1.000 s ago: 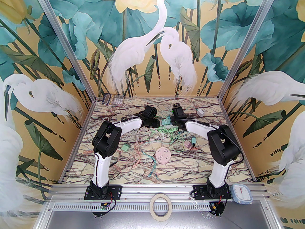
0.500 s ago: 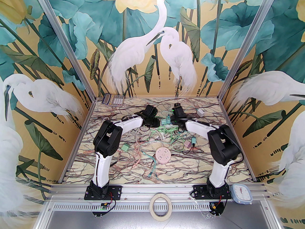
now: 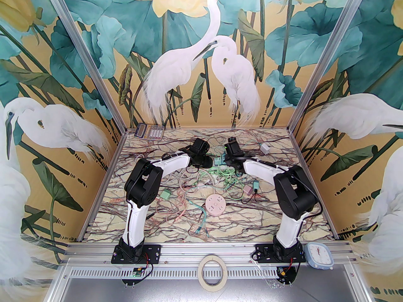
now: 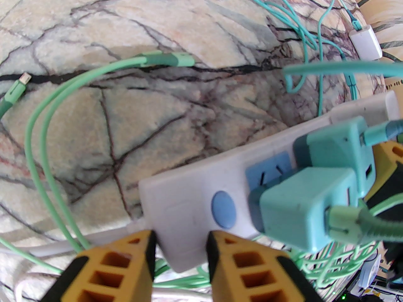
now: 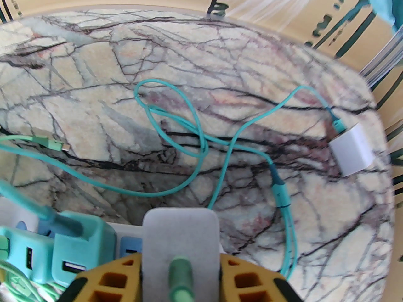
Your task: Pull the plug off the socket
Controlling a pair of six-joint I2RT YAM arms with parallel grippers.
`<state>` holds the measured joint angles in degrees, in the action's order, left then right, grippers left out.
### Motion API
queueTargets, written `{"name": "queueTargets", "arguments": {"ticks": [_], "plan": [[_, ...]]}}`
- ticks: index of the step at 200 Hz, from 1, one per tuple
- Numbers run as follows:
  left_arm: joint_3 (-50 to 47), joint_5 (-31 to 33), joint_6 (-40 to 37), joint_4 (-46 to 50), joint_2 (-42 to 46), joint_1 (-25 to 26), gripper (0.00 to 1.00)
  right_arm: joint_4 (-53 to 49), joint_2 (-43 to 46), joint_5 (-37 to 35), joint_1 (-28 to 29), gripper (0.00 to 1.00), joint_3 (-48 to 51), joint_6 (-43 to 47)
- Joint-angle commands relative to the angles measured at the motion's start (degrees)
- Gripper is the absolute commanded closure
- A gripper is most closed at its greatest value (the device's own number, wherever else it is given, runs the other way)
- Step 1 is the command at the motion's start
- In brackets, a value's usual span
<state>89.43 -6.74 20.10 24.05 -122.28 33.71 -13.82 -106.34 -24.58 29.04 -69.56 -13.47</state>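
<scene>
The socket is a white power strip (image 4: 189,184) with blue outlets, lying at the far middle of the table. My left gripper (image 4: 181,241) is shut on its near end, yellow fingers (image 4: 132,256) on either side. Two teal adapters (image 4: 302,206) stand plugged into it, also visible from above (image 3: 218,161). My right gripper (image 5: 181,256) is shut on a white plug (image 5: 181,228) with a green cable, standing beside the teal adapters over the strip (image 5: 124,230). Whether its pins still sit in the outlet is hidden. From above, the two wrists meet at the strip.
A loose white charger (image 5: 352,153) with a teal cable lies far right. Tangled green and pink cables (image 3: 220,181) cover the table's middle, with a round pink socket (image 3: 215,205) and small adapters (image 3: 165,194) nearer. A calculator (image 3: 149,131) sits at the back left.
Both wrists have shifted slightly toward each other at the strip, the right one tilting left. Both grips have held.
</scene>
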Motion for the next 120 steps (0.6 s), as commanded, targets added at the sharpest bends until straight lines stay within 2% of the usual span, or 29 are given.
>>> {"name": "queueTargets", "arguments": {"ticks": [1, 30, 80, 108, 120], "plan": [[-2.70, 0.84, -0.94, 7.75, -6.90, 1.43, 0.66, -1.56, -1.89, -1.18, 3.70, 0.69, -2.19, 4.53], [-2.64, 1.11, -1.00, 7.94, -6.92, 1.44, 0.66, -0.98, 0.08, 4.06, 0.41, 0.70, -0.95, 0.51], [-2.27, 0.95, -1.03, 8.33, -7.18, 1.53, 0.66, 2.00, 5.36, 18.88, -8.66, 0.70, 3.00, -8.53], [-2.26, 0.97, -1.02, 8.31, -7.25, 1.50, 0.66, 1.72, 5.99, 18.89, -8.92, 0.70, 3.12, -8.29], [-2.25, 0.93, -0.98, 8.32, -7.18, 1.53, 0.66, 1.14, 6.03, 16.26, -7.58, 0.70, 2.70, -6.67]]}}
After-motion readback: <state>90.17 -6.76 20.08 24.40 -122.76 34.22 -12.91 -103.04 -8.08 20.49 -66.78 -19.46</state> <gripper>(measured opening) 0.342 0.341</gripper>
